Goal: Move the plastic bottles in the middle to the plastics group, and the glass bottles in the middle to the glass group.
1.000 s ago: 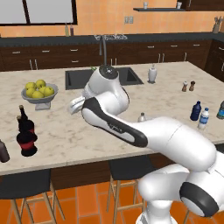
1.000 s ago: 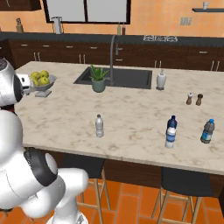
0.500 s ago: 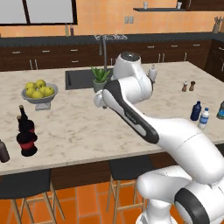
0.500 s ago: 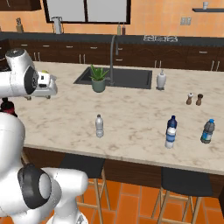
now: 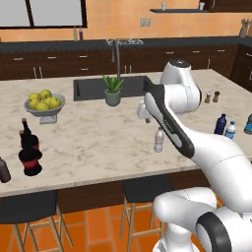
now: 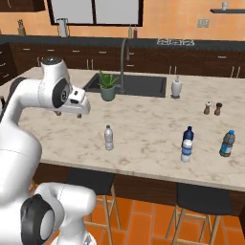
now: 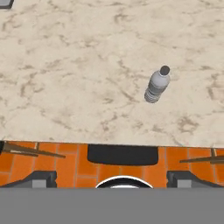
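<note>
my fingers (image 7: 43, 176) sit wide apart at the bottom of the hand view, the other tip far across from it, with nothing between them, so i carry nothing. my gripper (image 6: 76, 106) hangs above the counter (image 6: 148, 129), looking down at the plain plastic bottle (image 7: 156, 85), which stands upright near the front edge with a bar stool (image 7: 122, 154) below it on the orange floor

in the last second my arm has swung across from the left end of the island toward the middle; half a second ago the hand was over by the potted plant, and now it is just beside this bottle (image 6: 109, 137). the bottles themselves have not moved. i judge this as a reach for the next pick, not yet a descent

the blue-label water bottle (image 6: 186, 149) already stands touching or just beside the dark-blue bottle (image 6: 188, 134), with the teal bottle (image 6: 227, 143) near them, so it looks to have reached the plastics group. on the far left, two black bottles with red bands (image 5: 29, 151) stand one behind the other, and the brown bottle (image 5: 4, 170) is near them at the edge, so the glass side looks done too

the plain bottle seems the last one out of place. it sits off to the right of my view's centre, so i must shift over it before i lower
</note>
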Tool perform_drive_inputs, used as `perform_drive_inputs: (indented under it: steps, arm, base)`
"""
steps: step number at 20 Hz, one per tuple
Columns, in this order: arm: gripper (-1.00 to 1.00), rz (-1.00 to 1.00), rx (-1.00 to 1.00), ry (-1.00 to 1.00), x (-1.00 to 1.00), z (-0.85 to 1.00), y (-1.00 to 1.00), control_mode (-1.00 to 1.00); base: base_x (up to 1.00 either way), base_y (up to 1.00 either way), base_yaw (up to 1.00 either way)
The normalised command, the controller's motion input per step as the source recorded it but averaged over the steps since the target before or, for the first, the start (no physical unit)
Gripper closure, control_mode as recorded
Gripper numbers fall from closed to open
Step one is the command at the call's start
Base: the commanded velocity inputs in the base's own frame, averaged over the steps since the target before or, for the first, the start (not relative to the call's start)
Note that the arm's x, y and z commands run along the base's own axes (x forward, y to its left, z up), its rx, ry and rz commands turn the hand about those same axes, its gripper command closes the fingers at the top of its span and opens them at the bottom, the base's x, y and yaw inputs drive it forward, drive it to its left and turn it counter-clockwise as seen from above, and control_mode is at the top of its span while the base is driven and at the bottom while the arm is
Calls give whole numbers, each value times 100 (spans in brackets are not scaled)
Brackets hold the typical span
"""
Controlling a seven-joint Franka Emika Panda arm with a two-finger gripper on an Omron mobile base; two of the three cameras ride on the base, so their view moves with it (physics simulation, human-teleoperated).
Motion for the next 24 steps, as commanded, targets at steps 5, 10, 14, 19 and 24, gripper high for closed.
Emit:
perform_drive_inputs:
  steps: [5, 10, 14, 19, 24]
  arm:
    - [-100, -19, -1, 23, 5, 0, -100, -100]
    - [-100, -7, 2, 5, 27, -58, -93, -100]
    - [-100, 0, 0, -14, 51, -8, 1, -100]
    - [-100, 0, 0, -10, 20, -7, 4, -100]
    - [-100, 0, 0, 0, 52, -26, 16, -100]
  base:
    - [0, 0, 0]
    - [0, 0, 0]
    - [0, 0, 0]
    - [0, 0, 0]
    - [0, 0, 0]
